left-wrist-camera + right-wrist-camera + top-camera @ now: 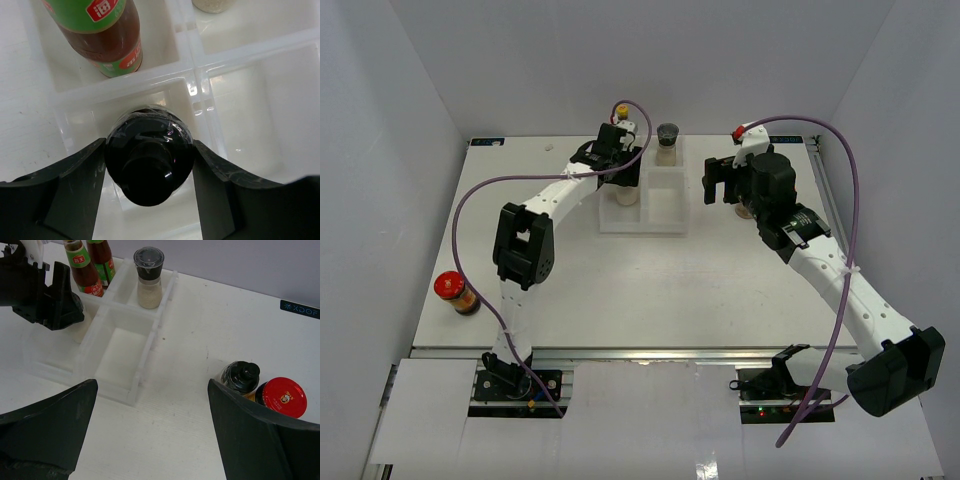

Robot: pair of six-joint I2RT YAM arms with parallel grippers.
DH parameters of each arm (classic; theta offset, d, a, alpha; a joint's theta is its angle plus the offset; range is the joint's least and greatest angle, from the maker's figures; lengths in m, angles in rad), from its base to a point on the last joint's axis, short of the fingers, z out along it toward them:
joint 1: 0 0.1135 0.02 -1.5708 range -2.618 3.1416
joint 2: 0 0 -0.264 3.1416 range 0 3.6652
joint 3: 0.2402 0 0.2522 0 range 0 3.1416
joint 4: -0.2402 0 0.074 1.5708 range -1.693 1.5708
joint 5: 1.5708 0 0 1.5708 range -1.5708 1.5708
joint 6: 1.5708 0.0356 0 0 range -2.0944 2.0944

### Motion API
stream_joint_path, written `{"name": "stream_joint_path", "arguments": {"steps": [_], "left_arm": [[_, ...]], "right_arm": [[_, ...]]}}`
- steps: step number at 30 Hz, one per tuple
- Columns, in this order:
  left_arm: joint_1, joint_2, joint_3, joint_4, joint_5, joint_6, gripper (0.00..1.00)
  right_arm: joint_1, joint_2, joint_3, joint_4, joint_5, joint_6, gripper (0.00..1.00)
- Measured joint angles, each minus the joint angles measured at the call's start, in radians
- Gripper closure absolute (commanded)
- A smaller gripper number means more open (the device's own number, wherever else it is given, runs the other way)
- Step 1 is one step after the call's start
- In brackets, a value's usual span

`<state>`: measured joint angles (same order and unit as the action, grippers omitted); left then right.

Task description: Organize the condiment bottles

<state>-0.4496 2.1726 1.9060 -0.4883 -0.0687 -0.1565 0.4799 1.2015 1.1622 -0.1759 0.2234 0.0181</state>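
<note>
- Left pincer (148, 145): clamped on the cap of a black-capped shaker (148, 172), one finger pressed to each side.
- Black-capped shaker: upright inside the near-left compartment of the white tray (122, 350). Whether its base rests on the tray floor cannot be told.
- Red sauce bottle (82, 267): stands in the far-left compartment, just behind the held shaker.
- Second red sauce bottle (102, 257): right beside the first. Whether it shares that compartment cannot be told.
- Grey-lidded shaker (148, 277): upright in the far-right compartment.
- Near-right compartment: nothing in it.
- Right pincer (151, 382): fingers wide apart, holding nothing, hovering over the counter (200, 430) to the right of the tray.
- Second black-capped shaker (241, 376) and red-lidded jar (281, 397): on the counter, touching or nearly so, close under the right pincer.
- Other red-lidded jar (456, 293): alone at the left edge of the counter, well apart from the tray.
- Step in hand (judged): placing the black-capped shaker in its compartment. About half the bottles are in or at the tray.
- Next move (judged): the left pincer opens and lifts straight up, clear of the cap and the sauce bottle behind. The right pincer descends on one of the paired bottles, most likely the shaker, and must grip it without knocking its neighbour.
</note>
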Motion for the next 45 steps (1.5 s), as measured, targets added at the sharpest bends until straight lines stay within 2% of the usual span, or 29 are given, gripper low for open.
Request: {"name": "stream_joint_path", "arguments": {"steps": [4, 8, 9, 19, 26, 30, 36, 40, 45], "left_arm": [[-0.003, 0.019, 0.000, -0.010, -0.013, 0.009, 0.22], [-0.004, 0.022, 0.001, -0.018, -0.034, 0.012, 0.04], [-0.004, 0.022, 0.001, -0.017, -0.038, 0.015, 0.02], [-0.004, -0.025, -0.003, -0.069, -0.055, 0.017, 0.02], [-0.004, -0.201, -0.046, -0.155, -0.063, 0.006, 0.02], [-0.004, -0.352, -0.139, -0.181, -0.058, 0.000, 0.02], [-0.004, -0.606, -0.409, -0.176, -0.008, -0.035, 0.02], [-0.004, -0.695, -0.519, -0.162, 0.012, -0.049, 0.02], [-0.004, -0.732, -0.568, -0.163, 0.011, -0.054, 0.02]], "right_arm": [[-0.002, 0.000, 0.000, 0.001, 0.004, 0.000, 0.03], [-0.002, 0.000, 0.000, 0.001, 0.004, 0.000, 0.03], [-0.002, -0.002, 0.000, 0.001, 0.004, 0.000, 0.03], [-0.009, -0.031, 0.019, -0.062, 0.011, 0.001, 0.04], [-0.156, 0.071, 0.148, -0.217, 0.018, 0.030, 0.04], [-0.230, 0.151, 0.189, -0.292, 0.047, 0.054, 0.04], [-0.339, 0.190, 0.165, -0.346, 0.074, 0.099, 0.01], [-0.418, 0.192, 0.124, -0.328, 0.062, 0.133, 0.00], [-0.455, 0.218, 0.101, -0.288, 0.032, 0.135, 0.01]]}}
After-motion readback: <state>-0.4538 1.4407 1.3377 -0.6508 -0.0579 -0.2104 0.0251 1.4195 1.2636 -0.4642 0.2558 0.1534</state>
